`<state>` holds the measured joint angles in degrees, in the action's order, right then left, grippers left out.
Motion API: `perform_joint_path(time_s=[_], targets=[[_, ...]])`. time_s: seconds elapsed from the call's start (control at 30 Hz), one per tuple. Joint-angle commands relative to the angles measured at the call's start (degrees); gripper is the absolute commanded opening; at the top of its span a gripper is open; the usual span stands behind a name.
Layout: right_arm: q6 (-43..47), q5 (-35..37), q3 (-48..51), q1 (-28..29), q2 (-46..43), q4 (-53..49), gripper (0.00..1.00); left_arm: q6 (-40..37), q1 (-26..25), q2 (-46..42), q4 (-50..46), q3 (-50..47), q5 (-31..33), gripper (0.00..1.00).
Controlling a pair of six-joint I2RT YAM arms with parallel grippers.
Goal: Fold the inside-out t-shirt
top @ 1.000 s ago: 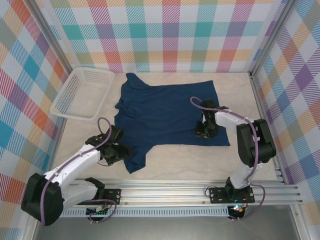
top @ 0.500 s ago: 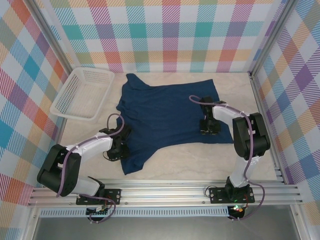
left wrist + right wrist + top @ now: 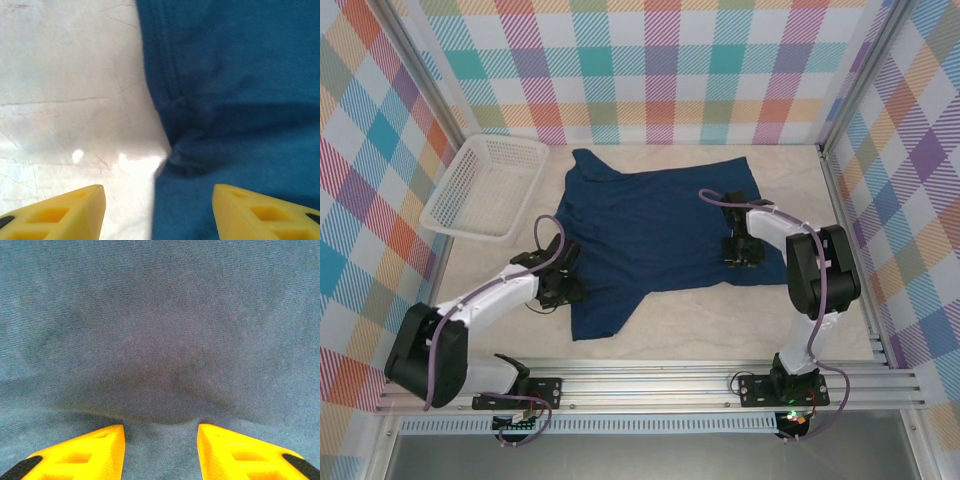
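- On the table point(image 3: 720, 335), mid-field: shirt point(image 3: 655, 235), navy, spread mostly flat beside the basket point(image 3: 470, 231), one sleeve trailing toward the near edge.
- Left gripper point(image 3: 563, 290): at the shirt's left edge, where the sleeve joins. Fingers wide, one over bare table and one over cloth, straddling the edge. Nothing held.
- Right gripper point(image 3: 738, 252): low over the shirt's right part. Fingers point(image 3: 82, 450) narrowly apart over a pucker of cloth; whether they pinch it cannot be told.
- Hazard: the left gripper closes off the edge or takes one layer only, so the sleeve drags and the fold skews.
- Hazard: the right gripper lifts from mid-cloth and bunches the panel.
- Hazard: an uneven pull slides the whole shirt.
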<state>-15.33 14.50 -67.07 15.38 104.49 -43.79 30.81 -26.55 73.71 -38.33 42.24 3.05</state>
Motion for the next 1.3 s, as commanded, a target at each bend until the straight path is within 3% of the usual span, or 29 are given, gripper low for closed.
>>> perform_joint_path(time_s=[0.0,0.2,0.47,0.7,1.0,1.13,1.27], targets=[[1.1,-2.6,0.9,-0.3,-3.5,0.6,0.43,3.0,-1.3,-3.6,-5.0,-1.6,-5.5,0.61],[1.1,-3.0,2.1,-0.1,-3.4,1.2,0.43,8.6,-5.6,-8.6,-7.3,-7.3,-8.7,0.54],[1.7,-2.6,2.2,0.4,-4.1,1.1,0.43,10.7,-9.1,-3.8,-1.9,-10.3,-11.0,0.44],[1.6,-2.6,2.1,0.4,-4.9,0.8,0.43,10.0,-9.4,-0.5,0.4,-11.8,-10.5,0.24],[1.7,-4.2,3.3,0.3,-9.8,0.1,0.44,8.3,-9.1,-2.3,-1.8,-9.4,-4.2,0.0],[0.9,-5.9,5.7,-1.1,-14.9,-0.6,0.47,8.0,-8.1,-6.6,-5.5,-7.6,-1.9,0.0],[-2.8,-10.7,11.1,-7.4,-22.3,1.1,0.51,8.2,-5.6,-12.4,-7.7,-6.7,-2.3,0.0]])
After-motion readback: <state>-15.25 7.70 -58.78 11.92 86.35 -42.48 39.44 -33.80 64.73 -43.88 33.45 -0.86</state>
